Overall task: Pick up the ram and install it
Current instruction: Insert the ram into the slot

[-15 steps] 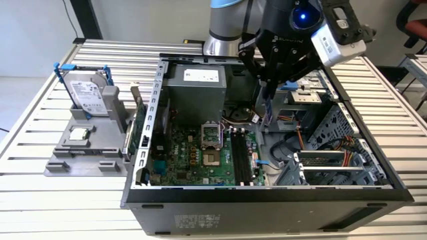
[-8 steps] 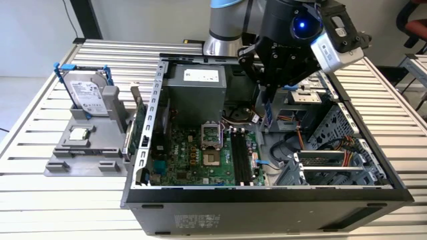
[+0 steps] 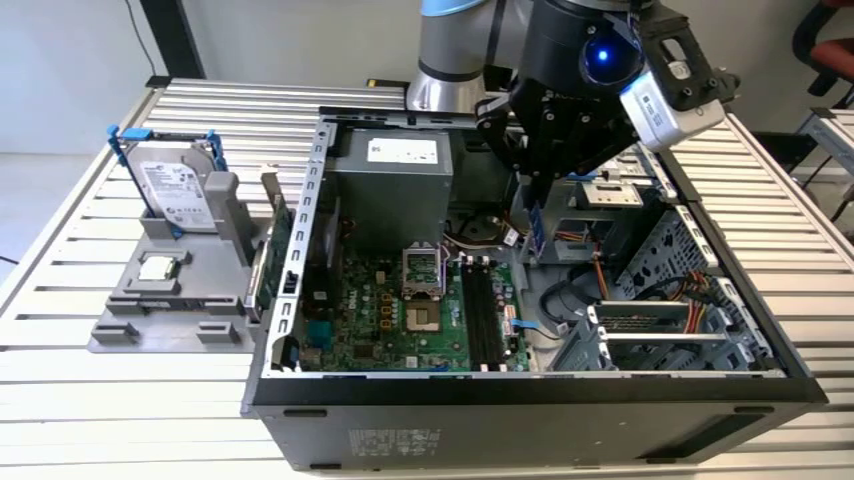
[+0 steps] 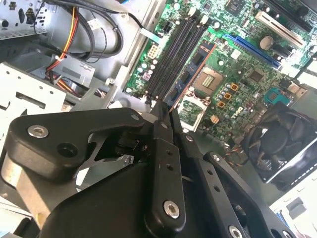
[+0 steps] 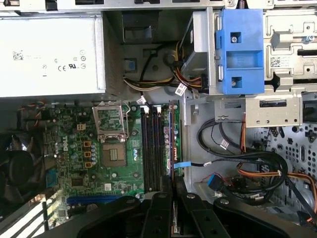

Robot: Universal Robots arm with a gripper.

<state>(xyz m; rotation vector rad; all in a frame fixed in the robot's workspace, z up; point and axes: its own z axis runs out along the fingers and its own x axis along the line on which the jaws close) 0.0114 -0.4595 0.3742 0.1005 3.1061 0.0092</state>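
**One ram stick hanging in the gripper**

The ram (image 5: 174,139) is showing its thin edge in the first wrist view and its flat side in the second. It is looking long, narrow and blue, with little dark chips. I am guessing it is light and stiff, but easy to snap or scratch. The best hold is on its flat sides at one end, leaving the bottom edge free. The gripper (image 5: 174,186) is pinching it that way, fingers squeezed narrow. The stick is hanging above the long black slots (image 5: 151,148) on the green motherboard (image 3: 387,310), not yet in one, inside the open computer case (image 3: 534,385).
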